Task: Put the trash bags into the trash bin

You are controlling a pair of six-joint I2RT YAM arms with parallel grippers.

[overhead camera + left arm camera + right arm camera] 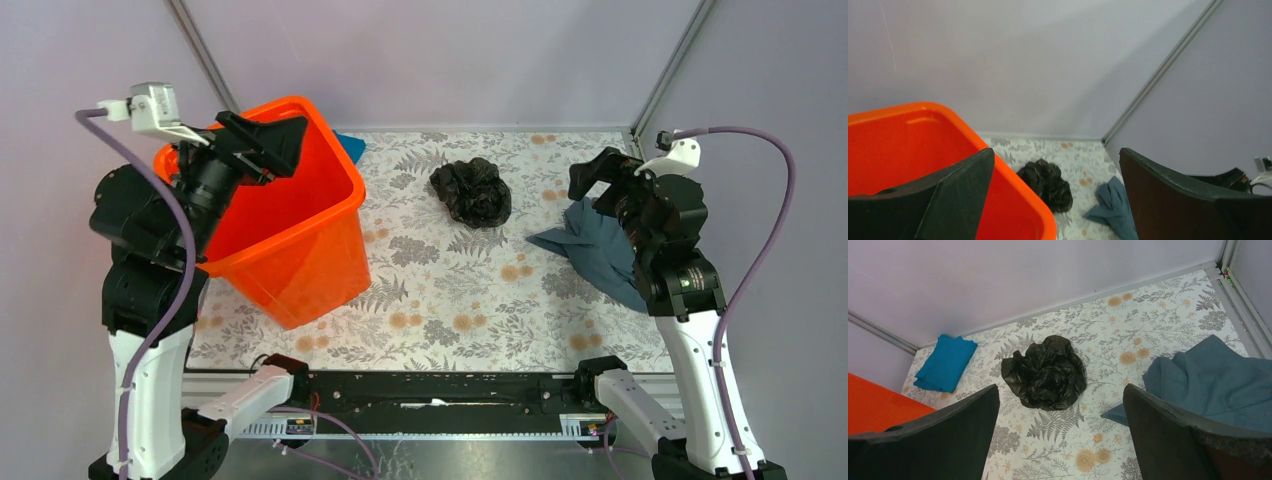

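Bag (1045,372) lies crumpled ahead of the spread right hand (598,172), untouched.

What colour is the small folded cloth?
The small cloth is teal; the right wrist view shows it best.

There is one orange trash bin (300,260), at the left. One crumpled black trash bag (471,192) lies near the middle. Two cloths are here: one grey-blue cloth (595,250) at the right and one teal cloth (945,362) at the far left. Two arms make up the rig: one left arm (150,230) and one right arm (680,265).
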